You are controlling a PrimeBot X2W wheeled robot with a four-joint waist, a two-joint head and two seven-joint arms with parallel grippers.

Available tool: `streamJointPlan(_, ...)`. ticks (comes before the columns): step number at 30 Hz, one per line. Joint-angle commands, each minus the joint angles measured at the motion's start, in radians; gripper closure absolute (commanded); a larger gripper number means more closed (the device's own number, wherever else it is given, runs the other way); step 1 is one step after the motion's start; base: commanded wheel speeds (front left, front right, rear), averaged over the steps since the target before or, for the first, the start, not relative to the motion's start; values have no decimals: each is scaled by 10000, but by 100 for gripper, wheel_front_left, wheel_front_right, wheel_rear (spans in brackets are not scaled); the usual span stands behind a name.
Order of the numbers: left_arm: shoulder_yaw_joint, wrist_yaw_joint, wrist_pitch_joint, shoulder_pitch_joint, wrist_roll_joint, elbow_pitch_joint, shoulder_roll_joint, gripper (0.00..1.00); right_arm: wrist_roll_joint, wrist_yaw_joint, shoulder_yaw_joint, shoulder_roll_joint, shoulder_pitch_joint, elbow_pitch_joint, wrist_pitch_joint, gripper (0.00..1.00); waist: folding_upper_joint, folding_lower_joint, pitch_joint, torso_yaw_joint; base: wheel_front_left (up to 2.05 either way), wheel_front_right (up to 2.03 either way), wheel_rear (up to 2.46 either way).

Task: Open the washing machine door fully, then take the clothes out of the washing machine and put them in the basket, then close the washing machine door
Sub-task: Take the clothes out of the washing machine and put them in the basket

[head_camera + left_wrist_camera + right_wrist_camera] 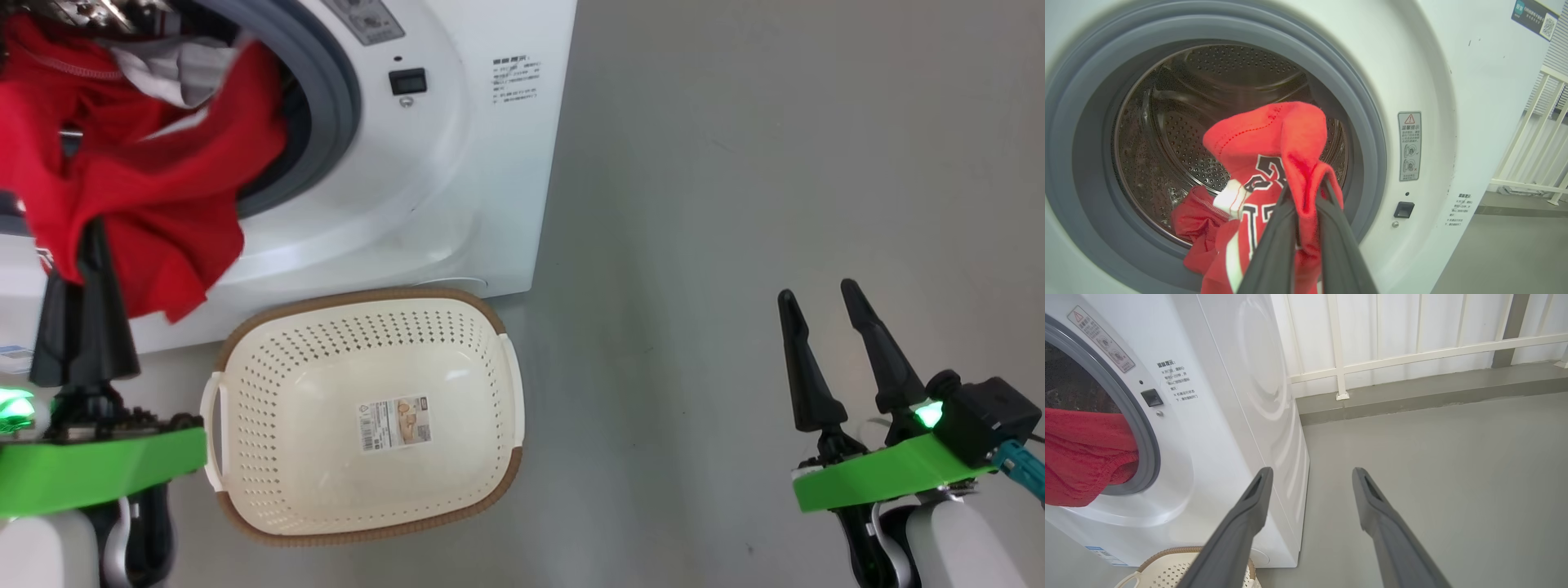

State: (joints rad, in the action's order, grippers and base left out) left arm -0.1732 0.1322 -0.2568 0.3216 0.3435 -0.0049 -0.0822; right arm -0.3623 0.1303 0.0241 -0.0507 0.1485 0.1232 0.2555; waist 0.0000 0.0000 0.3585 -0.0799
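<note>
One hold | left claw (1306, 183) pinches red clothes (1265, 134), numerals partly showing | right claw (817, 291) wide | basket (351, 296) sticker (394, 423) unreadable

Your robot's left hand (80, 261) and right hand (817, 290) each have 2 long, dark grey fingers (804, 367) that taper to blunt tips. In the right wrist view you can see a slot-like hollow near each tip. At each wrist you see a bright green plate (882, 474). The right one carries a glowing green light (927, 415) and a black box (988, 420) with a teal connector (1020, 467). The forearms (963, 543) below are white and rounded.
</note>
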Motion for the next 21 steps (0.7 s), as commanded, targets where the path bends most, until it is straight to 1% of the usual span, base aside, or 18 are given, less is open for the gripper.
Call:
streamJointPlan(1,-445,-15,-49,-180,-10,-556,-109,100,-62,4,190,5,-150,-243,63,0,0,0,-2,26,0,0,0)
streamJointPlan(5,-442,-15,-49,-343,43,-793,-4,100,-47,4,173,5,-127,-252,63,0,0,0,65,73,0,0,0)
streamJointPlan(13,-432,-15,-49,-417,-44,-443,-17,100,-52,4,217,5,17,-259,63,0,0,0,246,90,0,0,0)
streamJointPlan(18,-248,-15,-49,-545,-157,249,-39,100,-126,4,298,5,92,-306,63,0,0,0,492,44,0,0,0)
streamJointPlan(21,-130,-15,-49,-569,-100,914,-28,100,-175,4,336,5,141,-333,63,0,0,0,678,-9,0,0,0)
